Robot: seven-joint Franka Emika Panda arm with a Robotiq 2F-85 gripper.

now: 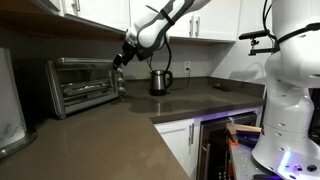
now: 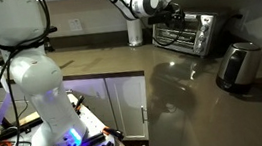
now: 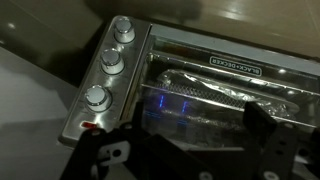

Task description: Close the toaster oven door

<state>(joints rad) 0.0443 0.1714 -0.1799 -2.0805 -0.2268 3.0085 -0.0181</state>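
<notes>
The stainless toaster oven (image 1: 85,85) stands on the counter in a corner and shows in both exterior views (image 2: 195,32). Its glass door (image 3: 215,85) stands upright against the oven front and looks flush with the knob panel (image 3: 108,65). Wire racks show behind the glass. My gripper (image 1: 120,57) hovers at the oven's upper front corner on the knob side (image 2: 170,13). In the wrist view the gripper (image 3: 197,110) is open and empty, its two dark fingers spread in front of the glass. The door's handle is not clear to see.
A steel kettle (image 2: 239,65) stands on the counter near the oven. A white container (image 1: 160,80) stands further along by the wall. White cabinets (image 1: 215,18) hang above. A white robot base (image 2: 52,142) stands beside the counter.
</notes>
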